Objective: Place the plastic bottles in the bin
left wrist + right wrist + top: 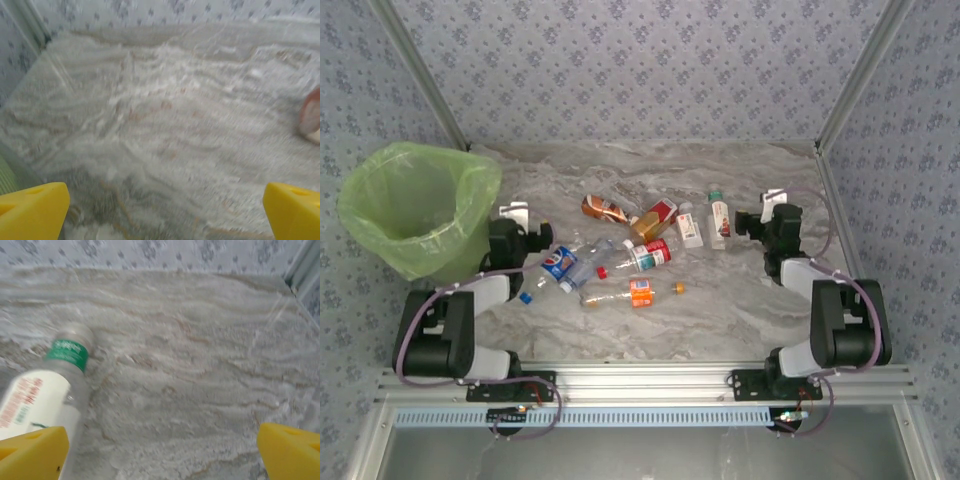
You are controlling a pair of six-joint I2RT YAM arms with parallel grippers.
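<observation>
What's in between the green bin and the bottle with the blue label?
The left tool, open and holding nothing, sits between the bin and the blue-label bottle. You can see that in the top view.

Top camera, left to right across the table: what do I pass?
Bin → left gripper, open → blue-labelled bottle → brown bottle → green-capped white bottle → right gripper, open.

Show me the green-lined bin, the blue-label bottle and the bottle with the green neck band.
bin [478,200], top external view, on the bag folded over its right rim.
blue-label bottle [558,264], top external view, on its label.
green-banded bottle [45,390], right wrist view, on its white label.
</observation>
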